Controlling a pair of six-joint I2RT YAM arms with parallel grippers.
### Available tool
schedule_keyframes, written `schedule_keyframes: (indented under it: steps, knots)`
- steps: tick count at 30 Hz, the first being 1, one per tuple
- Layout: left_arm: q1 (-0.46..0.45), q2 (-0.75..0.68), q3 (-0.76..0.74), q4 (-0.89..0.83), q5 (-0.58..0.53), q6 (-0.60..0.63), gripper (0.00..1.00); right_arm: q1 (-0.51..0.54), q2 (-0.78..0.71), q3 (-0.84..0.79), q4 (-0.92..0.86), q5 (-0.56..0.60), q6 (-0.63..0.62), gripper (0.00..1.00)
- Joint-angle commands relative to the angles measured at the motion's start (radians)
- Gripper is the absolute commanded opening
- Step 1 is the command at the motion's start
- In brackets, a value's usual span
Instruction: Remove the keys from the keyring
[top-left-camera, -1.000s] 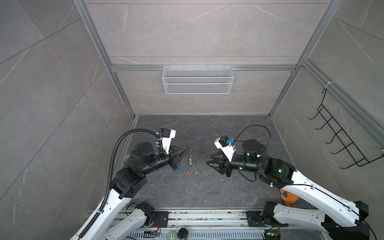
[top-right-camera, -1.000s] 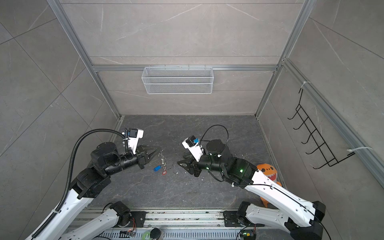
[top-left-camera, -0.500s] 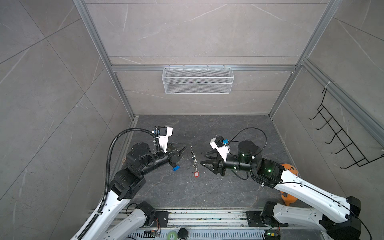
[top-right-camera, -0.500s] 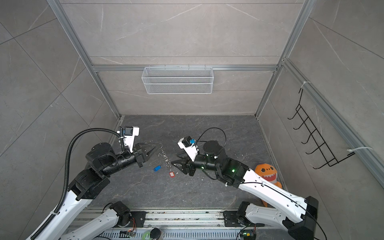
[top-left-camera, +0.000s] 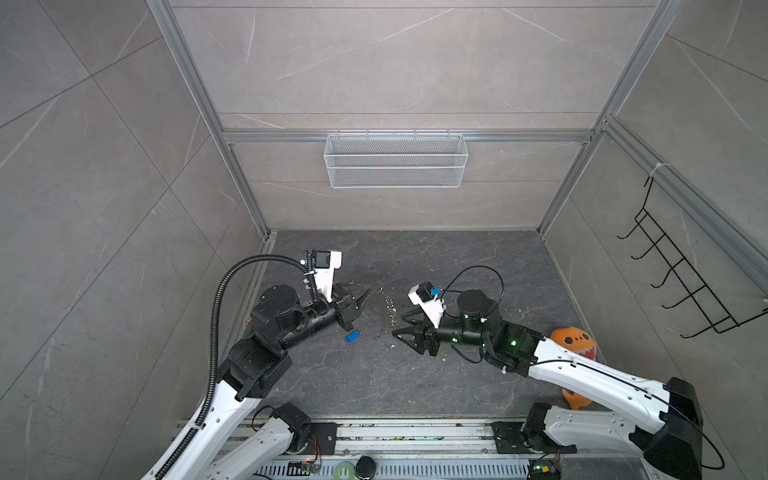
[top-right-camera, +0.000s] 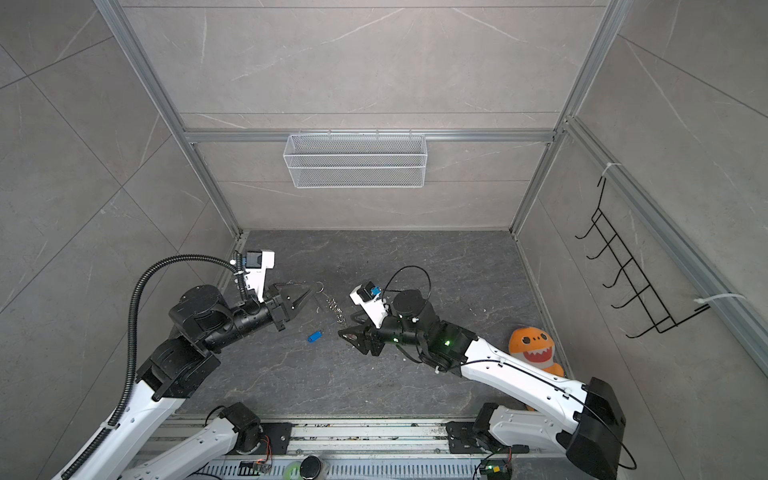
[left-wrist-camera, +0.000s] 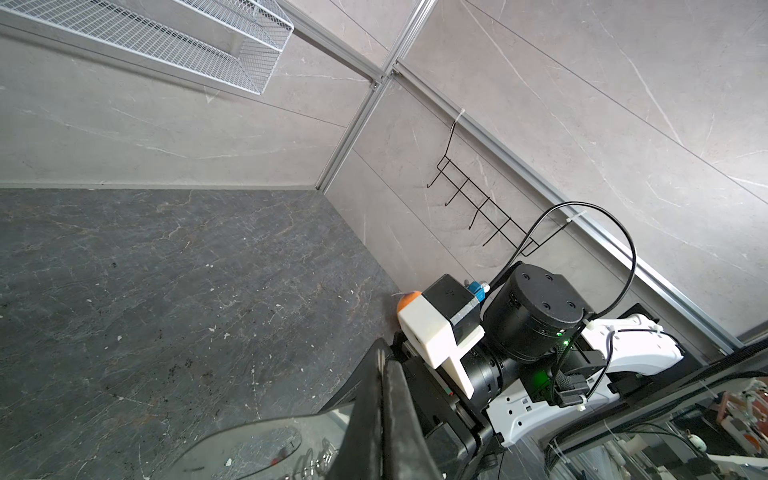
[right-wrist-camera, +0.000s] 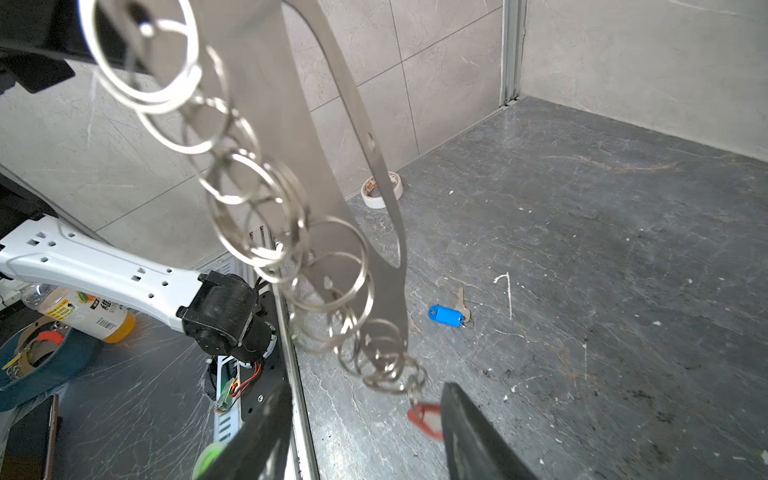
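Red key (right-wrist-camera: 426, 417) hangs on the keyring (right-wrist-camera: 266, 232) clamped in the left gripper (top-right-camera: 307, 292); right gripper (right-wrist-camera: 365, 386), jaws apart, should next close on it.

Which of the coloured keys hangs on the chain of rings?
The red key: it hangs at the lower end of the chain of rings. The blue key lies loose on the floor, apart from the chain, beside a small silver one.

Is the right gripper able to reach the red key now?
Probably yes: the red key is at the low end of the keyring, close to the right gripper, whose jaws stand open, and nothing lies between them.
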Motion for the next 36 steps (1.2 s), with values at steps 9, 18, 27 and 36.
schedule_keyframes:
  steps: [9, 18, 27, 36]
  knots:
    - [-0.003, 0.012, 0.006, 0.12, 0.037, -0.046, 0.0, 0.007, 0.051, -0.014, 0.133, 0.022, 0.001, 0.76]
    - [-0.003, 0.015, -0.007, 0.134, 0.046, -0.066, 0.0, 0.007, 0.089, 0.025, 0.199, -0.028, -0.013, 0.65]
    - [-0.003, 0.021, -0.023, 0.148, 0.068, -0.082, 0.0, 0.007, 0.106, 0.045, 0.199, -0.039, -0.003, 0.18]
    - [-0.003, -0.038, -0.025, 0.029, -0.045, 0.027, 0.47, -0.003, 0.057, 0.081, 0.078, -0.053, 0.072, 0.0]
